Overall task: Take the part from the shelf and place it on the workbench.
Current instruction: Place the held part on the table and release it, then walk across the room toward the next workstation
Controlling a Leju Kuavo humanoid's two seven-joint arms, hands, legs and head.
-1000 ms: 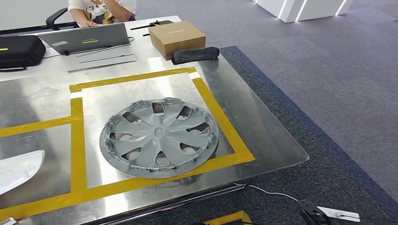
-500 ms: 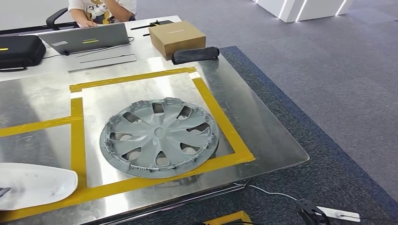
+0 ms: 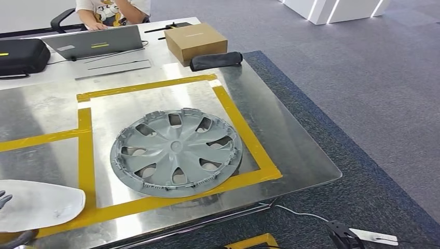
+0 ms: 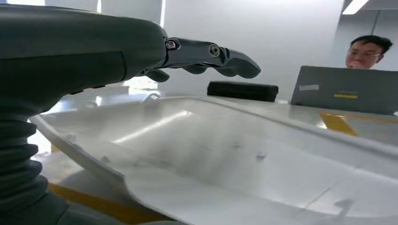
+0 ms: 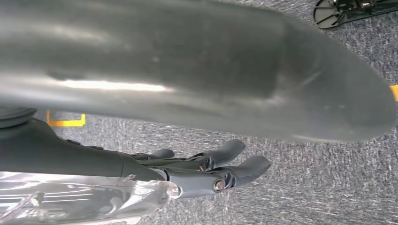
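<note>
The part, a white curved panel (image 3: 39,205), lies on the metal workbench (image 3: 290,150) at its near left corner, its tip over the yellow tape. In the left wrist view the same white part (image 4: 225,159) spreads out below my left hand (image 4: 206,54), whose fingers stretch out above it with a gap between. The dark fingertips of my left hand (image 3: 3,199) peek in at the part's left end. My right hand (image 5: 206,168) hangs over grey carpet with its fingers apart and nothing in them.
A grey hubcap (image 3: 176,151) fills the taped square to the part's right. At the far end sit a laptop (image 3: 93,41), a black case (image 3: 21,56), a cardboard box (image 3: 194,41) and a black roll (image 3: 215,60); a person (image 3: 111,10) sits there.
The white part came in from the left edge, moved right over the tape and settled flat on the bench. My left fingertips now show at its left end.
</note>
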